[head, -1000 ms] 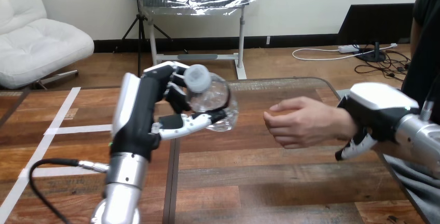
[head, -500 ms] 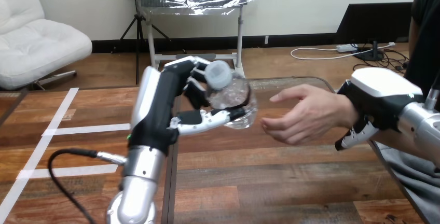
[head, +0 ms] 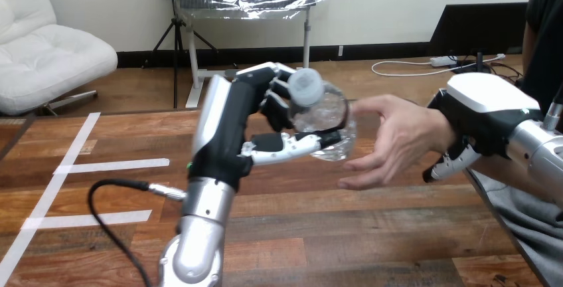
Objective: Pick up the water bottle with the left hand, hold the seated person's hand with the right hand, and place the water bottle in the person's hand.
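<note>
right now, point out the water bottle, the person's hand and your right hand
water bottle [head: 320,113], head view, on its clear body
person's hand [head: 403,137], head view, middle of the palm
right hand [head: 488,97], head view, white shell on its back

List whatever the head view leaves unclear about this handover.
- Head view: whether the water bottle touches the person's hand. The bottle overlaps the palm, so the contact is hidden.
- Head view: the bottle's lower body, partly covered by the left robot hand that grips it.
- Head view: the person's wrist, covered by the right robot hand.
</note>
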### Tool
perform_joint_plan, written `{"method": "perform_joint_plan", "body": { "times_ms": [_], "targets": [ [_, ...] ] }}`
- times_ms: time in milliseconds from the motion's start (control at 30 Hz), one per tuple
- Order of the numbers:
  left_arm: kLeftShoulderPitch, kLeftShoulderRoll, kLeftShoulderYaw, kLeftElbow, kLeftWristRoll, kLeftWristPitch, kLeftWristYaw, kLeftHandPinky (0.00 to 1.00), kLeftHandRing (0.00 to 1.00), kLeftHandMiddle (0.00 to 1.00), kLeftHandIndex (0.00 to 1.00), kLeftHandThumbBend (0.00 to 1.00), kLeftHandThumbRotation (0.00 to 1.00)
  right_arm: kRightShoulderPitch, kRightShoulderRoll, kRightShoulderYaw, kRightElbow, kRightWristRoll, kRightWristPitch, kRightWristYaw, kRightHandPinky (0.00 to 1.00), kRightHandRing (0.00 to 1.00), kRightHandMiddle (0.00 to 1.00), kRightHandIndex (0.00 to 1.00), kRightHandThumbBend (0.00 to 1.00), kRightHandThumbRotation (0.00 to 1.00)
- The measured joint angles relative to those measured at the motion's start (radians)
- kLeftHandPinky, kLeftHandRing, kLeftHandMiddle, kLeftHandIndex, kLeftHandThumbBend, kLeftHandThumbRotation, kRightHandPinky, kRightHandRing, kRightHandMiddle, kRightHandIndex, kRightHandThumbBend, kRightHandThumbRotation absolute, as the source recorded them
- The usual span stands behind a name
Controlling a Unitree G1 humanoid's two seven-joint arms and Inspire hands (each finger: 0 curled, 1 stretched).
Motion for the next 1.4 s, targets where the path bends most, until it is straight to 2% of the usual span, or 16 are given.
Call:
{"method": "perform_joint_plan", "body": {
  "times_ms": [367, 767, 1400],
  "targets": [
    [-0.013, -0.038, -0.024, 0.032, -0.001, 0.000, 0.001, 0.35, 0.36, 0.40, 0.50, 0.56, 0.00, 0.000, 0.001, 0.000, -0.037, 0.010, -0.007, 0.001, 0.12, 0.19, 0.26, 0.31, 0.73, 0.00],
    [-0.020, -0.061, -0.039, 0.066, 0.004, 0.002, 0.018, 0.34, 0.35, 0.39, 0.49, 0.56, 0.00, 0.000, 0.001, 0.000, -0.046, 0.010, -0.018, 0.007, 0.13, 0.20, 0.27, 0.31, 0.75, 0.00],
    [-0.022, -0.063, -0.048, 0.078, 0.007, 0.018, 0.032, 0.34, 0.36, 0.40, 0.50, 0.55, 0.00, 0.000, 0.001, 0.000, -0.045, 0.008, -0.027, 0.009, 0.12, 0.19, 0.26, 0.32, 0.75, 0.00]
  ]
}}
